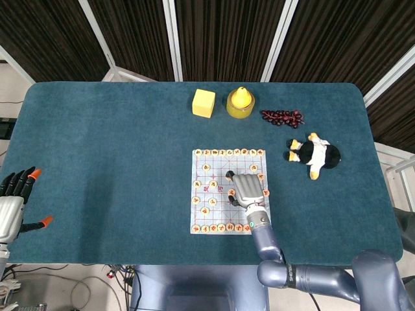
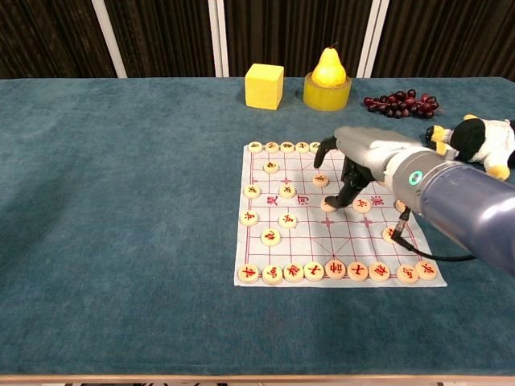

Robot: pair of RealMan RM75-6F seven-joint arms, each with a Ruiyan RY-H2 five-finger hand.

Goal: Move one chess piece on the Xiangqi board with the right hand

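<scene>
The right hand (image 2: 354,165) hangs over the right half of the Xiangqi board (image 2: 278,241), centre-right of the chest view, its curled fingertips (image 2: 344,196) touching 1 chess piece (image 2: 327,206) near the river line (whether pinched, I cannot tell). The left hand (image 1: 13,201) sits at the head view's lower left edge, fingers spread, empty.

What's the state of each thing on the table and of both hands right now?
Right hand: over the board, fingertips on a piece.
Piece: flat on the board, under the fingertips.
Board: lying flat, pieces on it.
Left hand: over the table's left edge, fingers apart, holding nothing.
Pear: upright on a yellow ring.
Plush toy: lying down.
</scene>
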